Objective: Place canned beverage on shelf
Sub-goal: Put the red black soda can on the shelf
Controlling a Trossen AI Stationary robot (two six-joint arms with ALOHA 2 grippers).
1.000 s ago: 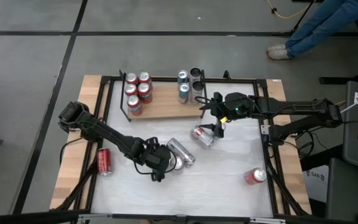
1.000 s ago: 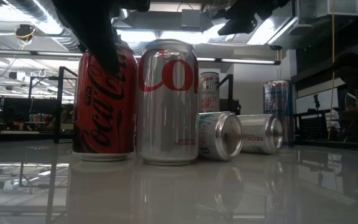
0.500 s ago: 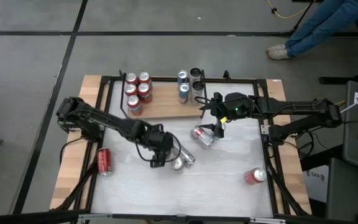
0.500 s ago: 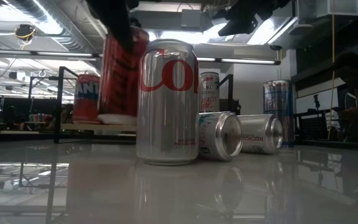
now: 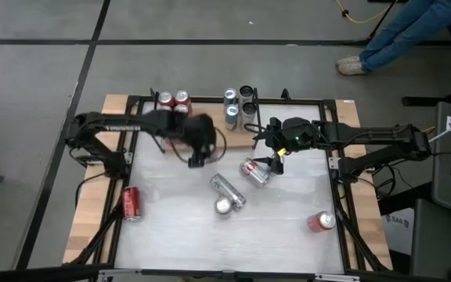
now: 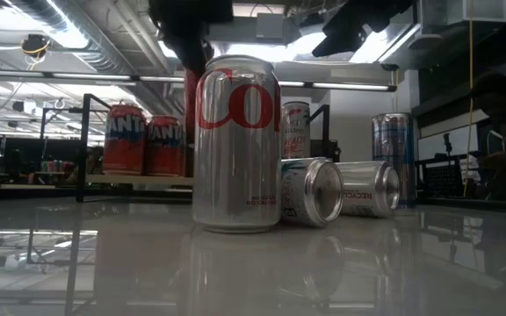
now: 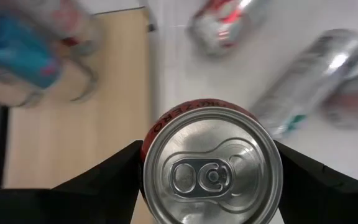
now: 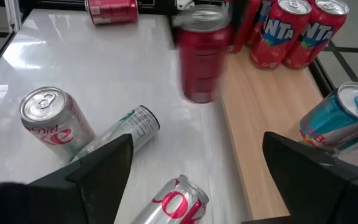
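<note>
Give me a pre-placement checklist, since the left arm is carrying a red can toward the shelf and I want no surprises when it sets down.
1. Left tool gripping the red can: ok; fingers on both sides in the left wrist view.
2. Can upright: ok; the right wrist view shows it vertical, lid up.
3. Can lifted off the tabletop: ok; it hangs in the air at the shelf edge.
4. Free board space beside the Fanta cans: ok; bare wood shows next to them.
5. Right tool out of the way: ok; open, beside the shelf's right end, over a lying can.
6. Exact spot under the can: cannot tell; the arm blurs the high view.
</note>
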